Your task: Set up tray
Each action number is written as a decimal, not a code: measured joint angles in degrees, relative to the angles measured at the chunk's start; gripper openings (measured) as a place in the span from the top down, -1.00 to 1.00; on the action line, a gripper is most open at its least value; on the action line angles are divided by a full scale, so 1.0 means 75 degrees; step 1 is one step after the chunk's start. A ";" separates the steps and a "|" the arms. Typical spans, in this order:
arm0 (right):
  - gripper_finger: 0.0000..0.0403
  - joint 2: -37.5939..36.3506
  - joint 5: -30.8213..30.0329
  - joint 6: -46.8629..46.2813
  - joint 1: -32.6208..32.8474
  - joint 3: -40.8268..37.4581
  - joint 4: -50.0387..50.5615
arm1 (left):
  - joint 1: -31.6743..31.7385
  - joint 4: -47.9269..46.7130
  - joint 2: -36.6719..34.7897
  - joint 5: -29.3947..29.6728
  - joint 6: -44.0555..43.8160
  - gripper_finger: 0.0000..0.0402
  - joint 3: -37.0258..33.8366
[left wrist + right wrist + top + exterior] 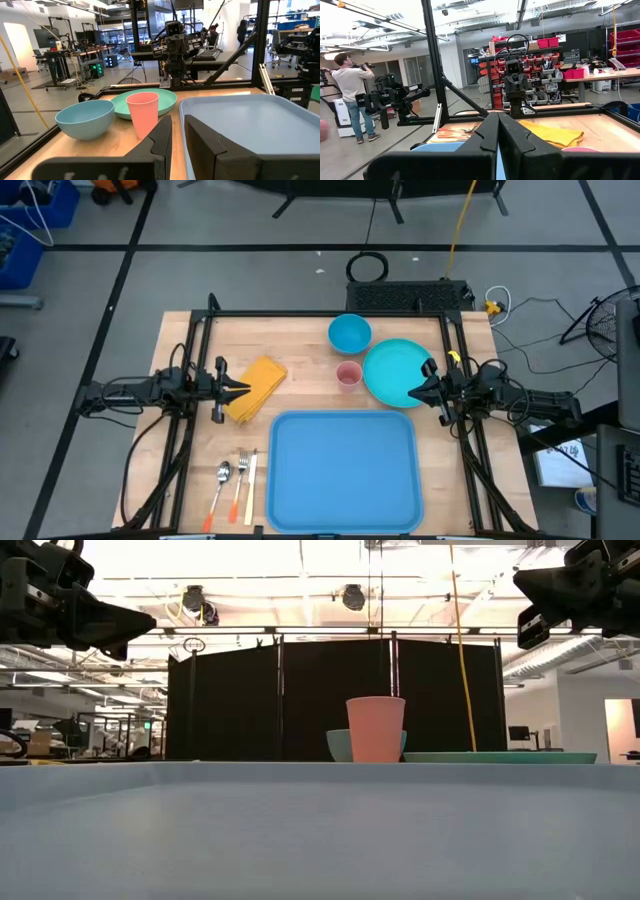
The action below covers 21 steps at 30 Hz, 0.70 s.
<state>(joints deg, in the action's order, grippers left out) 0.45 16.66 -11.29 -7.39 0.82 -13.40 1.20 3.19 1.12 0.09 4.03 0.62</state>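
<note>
- Two arms are hovering above the table, one at each side, and neither is holding anything; the task is looking barely begun.
- Nothing is lying on the tray (343,470) yet. It is sitting at the near middle of the table (300,335), between the two arms, with its light-blue floor bare.
- Left gripper (243,387) is hanging over the near edge of the yellow napkin (257,388); its fingers are showing a narrow gap in the left wrist view and are gripping nothing.
- Right gripper (420,388) is poised at the edge of the teal plate (396,371), its fingers pressed shut on nothing, as the right wrist view is showing.
- Waiting off the tray are the blue bowl (349,333) and the pink cup (348,375) in front of it, and the fork, spoon and knife (235,480) just beside its left rim.
- Judging by the layout, the step in hand is choosing a first piece to load. The plate is looking the likeliest for the right arm, the napkin for the left.
- Either pick is calling for the fingers to open wider, drop to table level and close on a thin edge; the flat plate rim may be slipping if caught too shallowly.
</note>
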 joint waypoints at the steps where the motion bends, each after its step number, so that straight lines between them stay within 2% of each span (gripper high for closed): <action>1: 1.00 0.0000 0.0001 0.0000 -0.0001 -0.0001 -0.0001 | 0.0002 0.0000 0.0001 0.0001 -0.0003 0.72 0.0000; 21: 1.00 0.0000 -0.0002 0.0001 0.0001 0.0000 -0.0004 | 0.0000 0.0008 0.0000 0.0001 0.0053 0.72 0.0000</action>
<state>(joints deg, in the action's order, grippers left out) 0.45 16.64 -11.29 -7.38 0.82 -13.43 1.20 3.25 1.12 0.10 4.43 0.62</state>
